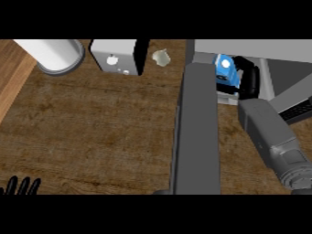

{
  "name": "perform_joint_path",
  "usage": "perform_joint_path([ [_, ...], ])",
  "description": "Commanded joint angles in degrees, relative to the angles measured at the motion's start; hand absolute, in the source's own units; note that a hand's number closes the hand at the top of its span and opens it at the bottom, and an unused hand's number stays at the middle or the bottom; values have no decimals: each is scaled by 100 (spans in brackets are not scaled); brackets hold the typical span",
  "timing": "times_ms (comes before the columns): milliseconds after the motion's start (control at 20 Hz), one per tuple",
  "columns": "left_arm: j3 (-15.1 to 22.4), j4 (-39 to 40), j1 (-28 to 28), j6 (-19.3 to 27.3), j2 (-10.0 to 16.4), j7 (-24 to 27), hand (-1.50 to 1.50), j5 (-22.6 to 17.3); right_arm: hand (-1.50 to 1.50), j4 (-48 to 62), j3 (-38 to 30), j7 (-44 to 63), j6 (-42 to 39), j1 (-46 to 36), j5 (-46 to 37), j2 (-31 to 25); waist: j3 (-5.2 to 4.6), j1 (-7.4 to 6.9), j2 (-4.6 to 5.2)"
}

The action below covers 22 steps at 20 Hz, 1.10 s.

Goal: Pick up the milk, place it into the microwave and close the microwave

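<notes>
Head view: the task looks a little past its middle. The milk (224,67) is off the surface (97,123) and sits at the mouth of the microwave (280,49), just inside its opening. The right hand (249,80) is beside it, and its black fingers appear to curl round the carton's far side, so the milk looks held rather than set down. Whether the carton's base rests on the microwave floor cannot be told. By this reading, what is left is letting go, drawing the arm out and swinging the door (197,132) shut. The door stands fully open.

The left hand (22,186) rests at the lower left edge with its fingers straight and up, holding nothing.

The milk is a small boxy carton, blue with white patches, and looks smooth-faced. The microwave is a pale grey box with flat panels. Its door is a long, darker grey slab, matte and hard-edged, seen nearly edge-on. The surface is brown wood with a fine, mottled grain, and a paler plank runs along its left side. At the top left stand a white cylinder (53,54) with a grey rim and a white box (114,57) with small knobs on its face. A small, pale, crumpled lump (161,57) lies just right of them.
</notes>
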State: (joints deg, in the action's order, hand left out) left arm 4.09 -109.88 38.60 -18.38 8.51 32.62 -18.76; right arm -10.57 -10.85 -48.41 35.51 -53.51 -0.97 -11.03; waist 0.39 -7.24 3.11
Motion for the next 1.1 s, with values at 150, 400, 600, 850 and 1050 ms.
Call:
perform_joint_path([
  [150, -24, 63, -43, -65, 86, -73, -150, -9, 150, 125, -50, -96, 1216, -275, -165, -189, -12, -116, 43],
  [400, -34, 250, -250, -18, 43, -19, -150, 87, 150, 106, -158, -159, 1551, -255, -158, -222, -5, -131, 88],
  [600, -70, 135, -360, -61, 135, -256, -150, -97, 150, 137, -201, -65, 1636, -396, -179, -204, 1, -131, 91],
  [850, -64, 166, -446, -44, 118, -153, -150, 13, -150, 1034, 286, 1391, 3165, 274, -787, -590, -71, -324, 277],
  [1050, -9, 210, -567, -28, 114, -157, -150, 122, -150, 1047, 617, 2255, 3494, 293, -1117, -589, -55, -444, 239],
])
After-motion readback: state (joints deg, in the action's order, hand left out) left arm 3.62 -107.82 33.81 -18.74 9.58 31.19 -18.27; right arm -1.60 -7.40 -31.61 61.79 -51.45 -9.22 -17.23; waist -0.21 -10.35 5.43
